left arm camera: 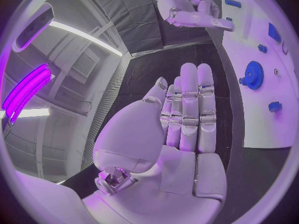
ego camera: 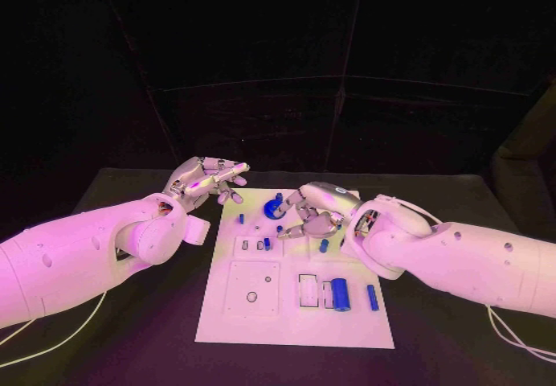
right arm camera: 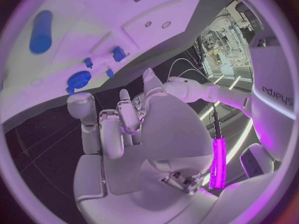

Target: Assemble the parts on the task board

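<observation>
You've got the white task board (ego camera: 296,314) lying flat mid-worktop (ego camera: 139,322), w/ a blue gear (ego camera: 275,210) near its far end, small blue pegs (ego camera: 265,243) around the middle, and a blue cylinder (ego camera: 341,293) plus a slim blue bar (ego camera: 372,297) toward its near right. Your left hand (ego camera: 214,180) hangs off the board's far-left corner, fingers straight and holding nothing; your right hand (ego camera: 315,211) sits over the far end beside the gear, fingers curled, but can't tell if it grips anything. Bare black worktop runs along both long edges of the board.

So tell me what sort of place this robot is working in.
Probably a robotics lab or test cell. A white task board with blue parts, such as a gear, lies on a black table ringed by dark curtains, and the left wrist view shows ceiling strip lights.
</observation>
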You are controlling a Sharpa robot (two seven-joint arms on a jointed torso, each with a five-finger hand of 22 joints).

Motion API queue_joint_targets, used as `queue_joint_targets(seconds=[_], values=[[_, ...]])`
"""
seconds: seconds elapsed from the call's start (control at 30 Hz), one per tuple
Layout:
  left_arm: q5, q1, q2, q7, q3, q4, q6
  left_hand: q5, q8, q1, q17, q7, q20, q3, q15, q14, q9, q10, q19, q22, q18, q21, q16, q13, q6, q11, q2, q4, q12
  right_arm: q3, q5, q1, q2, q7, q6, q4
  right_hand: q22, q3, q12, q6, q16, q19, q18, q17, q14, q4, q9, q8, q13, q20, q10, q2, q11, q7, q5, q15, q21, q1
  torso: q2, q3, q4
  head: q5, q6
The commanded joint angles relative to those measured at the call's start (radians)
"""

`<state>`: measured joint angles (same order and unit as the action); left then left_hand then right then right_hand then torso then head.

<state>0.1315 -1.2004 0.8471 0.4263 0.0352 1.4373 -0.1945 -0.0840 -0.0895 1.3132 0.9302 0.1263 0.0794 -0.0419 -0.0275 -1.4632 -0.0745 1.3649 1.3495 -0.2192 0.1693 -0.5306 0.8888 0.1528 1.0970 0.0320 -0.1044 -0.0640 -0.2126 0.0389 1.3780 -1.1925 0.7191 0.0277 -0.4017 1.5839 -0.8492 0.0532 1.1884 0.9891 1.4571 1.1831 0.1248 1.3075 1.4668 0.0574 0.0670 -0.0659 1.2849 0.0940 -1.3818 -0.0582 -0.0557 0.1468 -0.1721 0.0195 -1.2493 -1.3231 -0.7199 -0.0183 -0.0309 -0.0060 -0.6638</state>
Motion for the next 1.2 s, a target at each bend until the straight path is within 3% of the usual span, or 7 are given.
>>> queue_joint_targets(seconds=[0.03, 0.17, 0.23, 0.37, 0.67, 0.83, 1.2], values=[[0.131, -0.006, -0.001, -0.125, -0.001, -0.005, 0.104, -0.002, -0.011, -0.035, 0.290, -0.001, -0.018, -0.012, -0.007, -0.075, -0.006, -0.010, 0.058, -0.190, -0.012, -0.187, 0.393, 0.061, -0.014, 0.004, -0.015, -0.041, -0.071, -0.001, -0.327, -0.033, 0.040, 0.124, 0.067, 0.004, 0.040, -0.005, -0.046, -0.001, -0.022, -0.023, 0.017, -0.008, 0.041, -0.013, 0.000, -0.002, -0.035, -0.002, 0.022, 0.009, 0.001, -0.004, -0.003, -0.002, 0.023, -0.023, 0.005, -0.0007, 0.0015, -0.001, -0.001], [0.318, -0.019, -0.011, -0.267, -0.001, -0.018, 0.163, 0.003, -0.072, -0.032, 0.593, -0.018, -0.035, -0.046, -0.024, -0.099, -0.036, -0.037, 0.122, -0.695, -0.071, -0.600, 0.647, 0.262, -0.004, -0.005, 0.017, -0.050, -0.317, -0.001, -0.469, -0.070, 0.097, 0.126, 0.104, -0.010, 0.102, -0.007, -0.143, -0.014, -0.059, -0.055, 0.027, -0.060, 0.029, -0.028, -0.001, 0.000, -0.111, -0.003, 0.058, 0.023, 0.001, -0.003, -0.005, -0.001, 0.062, -0.036, 0.012, 0.0012, 0.0013, 0.000, -0.005], [0.418, -0.024, -0.018, -0.336, -0.001, -0.023, 0.184, 0.004, -0.131, -0.026, 0.641, -0.043, -0.049, -0.057, -0.036, -0.108, -0.071, 0.042, 0.161, -0.953, -0.105, -0.789, 0.682, 0.664, 0.034, -0.035, 0.029, -0.043, -0.719, -0.002, -0.500, -0.080, 0.115, 0.129, 0.113, -0.021, 0.122, -0.008, -0.164, -0.018, -0.073, -0.064, 0.030, -0.078, 0.025, -0.032, -0.001, 0.000, -0.130, -0.003, 0.062, 0.030, 0.001, -0.002, -0.005, 0.000, 0.075, -0.038, 0.012, 0.0016, 0.0006, -0.003, -0.002], [0.581, -0.032, -0.034, -0.486, -0.001, -0.029, 0.237, 0.002, -0.245, -0.060, 0.641, -0.060, -0.055, -0.088, -0.042, -0.108, -0.169, 0.013, 0.142, -1.005, -0.109, -0.837, 0.682, 0.936, 0.015, -0.052, 0.032, -0.071, -0.982, -0.003, -0.533, -0.101, 0.136, 0.135, 0.120, -0.049, 0.125, -0.008, -0.165, -0.021, -0.076, -0.064, 0.030, -0.080, 0.026, -0.035, -0.001, 0.000, -0.133, -0.003, 0.059, 0.035, 0.001, -0.002, -0.006, 0.000, 0.079, -0.040, 0.015, 0.0084, 0.0063, 0.002, -0.005], [0.787, -0.068, -0.093, -0.773, -0.001, -0.053, 0.347, 0.036, -0.380, -0.169, 0.641, -0.080, -0.058, -0.185, -0.060, -0.108, -0.309, -0.003, 0.136, -1.051, -0.114, -0.872, 0.682, 0.994, -0.052, -0.057, 0.030, -0.196, -1.046, -0.004, -0.544, -0.116, 0.149, 0.126, 0.115, -0.078, 0.123, 0.000, -0.162, -0.023, -0.076, -0.058, 0.029, -0.076, 0.030, -0.031, 0.000, -0.001, -0.134, -0.004, 0.050, 0.036, 0.001, -0.002, -0.009, 0.000, 0.079, -0.026, 0.019, 0.0078, 0.0032, 0.004, -0.012], [0.827, -0.093, -0.139, -0.862, 0.017, -0.078, 0.353, 0.037, -0.461, -0.142, 0.641, -0.085, -0.063, -0.217, -0.064, -0.108, -0.402, -0.010, 0.131, -1.064, -0.114, -0.883, 0.682, 0.993, -0.106, -0.063, 0.020, -0.221, -1.052, -0.004, -0.534, -0.118, 0.146, 0.113, 0.116, -0.089, 0.123, 0.016, -0.162, -0.025, -0.077, -0.054, 0.029, -0.075, 0.032, -0.023, 0.000, -0.002, -0.137, -0.004, 0.045, 0.032, 0.001, -0.002, -0.016, 0.000, 0.081, -0.006, 0.025, 0.0111, 0.0046, 0.010, -0.020], [0.849, -0.120, -0.221, -0.933, 0.056, -0.119, 0.365, 0.037, -0.500, -0.133, 0.641, -0.086, -0.063, -0.235, -0.064, -0.108, -0.452, -0.010, 0.127, -1.065, -0.114, -0.884, 0.682, 0.995, -0.136, -0.063, 0.010, -0.221, -1.057, -0.004, -0.525, -0.119, 0.134, 0.095, 0.120, -0.111, 0.133, 0.036, -0.166, -0.026, -0.084, -0.055, 0.030, -0.081, 0.032, -0.009, 0.000, -0.003, -0.143, -0.004, 0.044, 0.031, 0.000, -0.002, -0.025, 0.000, 0.088, 0.020, 0.025, 0.0106, 0.0067, 0.011, -0.031]])
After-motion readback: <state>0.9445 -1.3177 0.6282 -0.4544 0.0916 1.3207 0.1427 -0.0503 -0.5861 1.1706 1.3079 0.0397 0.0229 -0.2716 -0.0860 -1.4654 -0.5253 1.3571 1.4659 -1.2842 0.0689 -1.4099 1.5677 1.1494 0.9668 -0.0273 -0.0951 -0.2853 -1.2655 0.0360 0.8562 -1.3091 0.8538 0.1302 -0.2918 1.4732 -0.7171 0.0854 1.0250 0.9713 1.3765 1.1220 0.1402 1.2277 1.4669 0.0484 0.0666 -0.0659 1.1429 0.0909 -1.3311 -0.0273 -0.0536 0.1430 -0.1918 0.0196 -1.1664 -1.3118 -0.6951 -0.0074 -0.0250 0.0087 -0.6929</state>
